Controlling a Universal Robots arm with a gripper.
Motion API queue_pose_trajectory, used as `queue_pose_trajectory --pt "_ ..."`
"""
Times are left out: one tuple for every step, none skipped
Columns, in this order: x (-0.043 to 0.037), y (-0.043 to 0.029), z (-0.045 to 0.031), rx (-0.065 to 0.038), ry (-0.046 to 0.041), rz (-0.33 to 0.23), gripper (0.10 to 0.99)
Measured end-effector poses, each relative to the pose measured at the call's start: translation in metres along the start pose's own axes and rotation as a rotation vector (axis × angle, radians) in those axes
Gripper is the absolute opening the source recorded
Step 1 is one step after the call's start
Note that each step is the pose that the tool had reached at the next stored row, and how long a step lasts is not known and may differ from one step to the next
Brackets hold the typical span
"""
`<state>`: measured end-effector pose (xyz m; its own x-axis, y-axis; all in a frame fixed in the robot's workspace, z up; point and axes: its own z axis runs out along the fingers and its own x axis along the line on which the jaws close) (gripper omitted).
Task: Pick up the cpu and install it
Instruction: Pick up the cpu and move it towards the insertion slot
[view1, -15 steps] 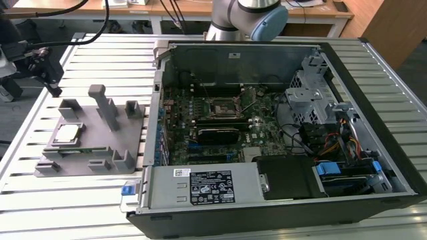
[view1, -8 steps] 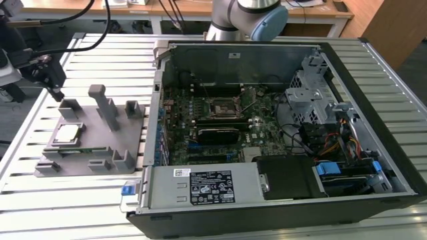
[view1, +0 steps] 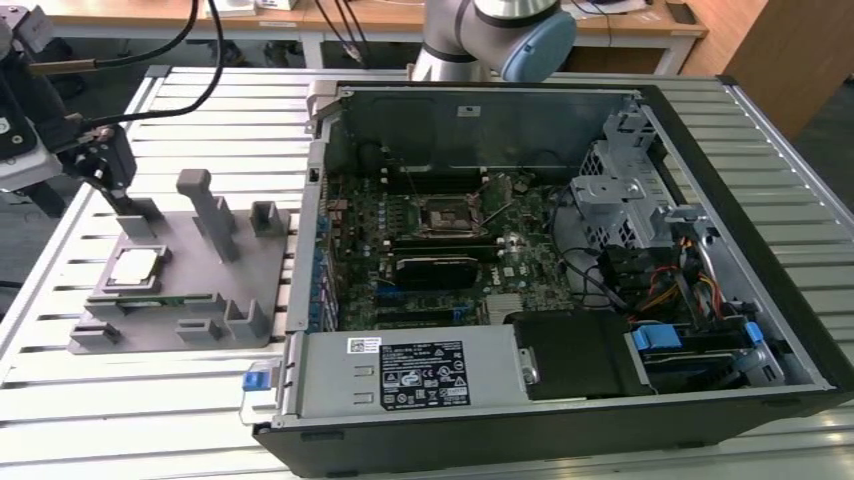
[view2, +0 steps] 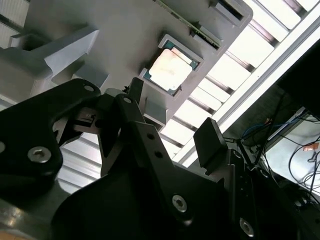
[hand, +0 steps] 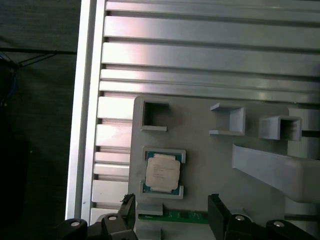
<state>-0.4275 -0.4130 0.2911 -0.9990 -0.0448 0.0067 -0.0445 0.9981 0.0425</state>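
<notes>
Slatted metal table (view1: 787, 110) with wooden desks (view1: 400, 20) behind

cpu (view1: 138, 266) exposed above, fixture posts (view1: 211, 212) alongside

A big black metal computer case (view1: 534, 440) lies open on the silver slatted metal worktop (view1: 160, 420). Inside is a green circuit board (view1: 534, 255). A grey plastic holder block (view1: 180, 275) sits beside it on the worktop.

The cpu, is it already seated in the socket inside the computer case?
No, the cpu lies in the grey fixture beside the computer case.
</notes>
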Motion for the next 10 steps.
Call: queue_pose_trajectory --pt "0.0001 -0.0001 0.0017 0.000 0.0001 0.000 0.678" --pt "0.0002 -0.0002 0.0035 0.000 0.0001 0.000 0.678" --pt "0.0003 -0.0003 0.0054 0.000 0.0001 0.000 0.678" --pt "0.0004 -0.0003 0.0072 0.000 0.0000 0.000 0.678" --pt "0.0005 -0.0004 0.0089 0.000 0.0000 0.001 0.678" --pt "0.0005 -0.0004 0.0103 0.000 0.0000 0.001 0.678" --pt "0.0007 -0.0005 0.0115 0.000 0.0000 0.001 0.678" --pt "0.0008 -0.0005 0.0125 0.000 0.0001 0.001 0.678" --pt "0.0011 -0.0005 0.0136 0.000 0.0001 0.001 0.678" --pt "0.0013 -0.0005 0.0146 0.000 0.0001 0.001 0.678"
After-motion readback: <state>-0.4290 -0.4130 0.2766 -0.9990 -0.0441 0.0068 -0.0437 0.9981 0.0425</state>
